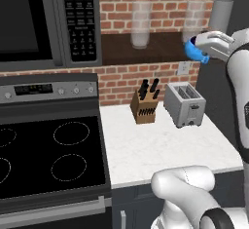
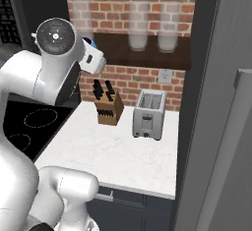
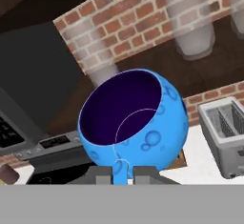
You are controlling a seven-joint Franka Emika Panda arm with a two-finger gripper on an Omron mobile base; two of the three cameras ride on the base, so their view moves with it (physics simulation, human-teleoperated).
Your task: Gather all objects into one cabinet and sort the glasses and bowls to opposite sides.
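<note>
A: Hand view has your gripper (image 3: 120,170) clenched on the blue bowl's (image 3: 136,123) handle, held high above the counter (image 1: 146,150) beside the shelf (image 1: 146,50).

B: So you're mid-carry; next, steer it into the cabinet and set it to the bowls' side.

Bright-blue bowl (image 3: 143,127) (dark purple inside), red brick wall (image 3: 133,18).
</note>
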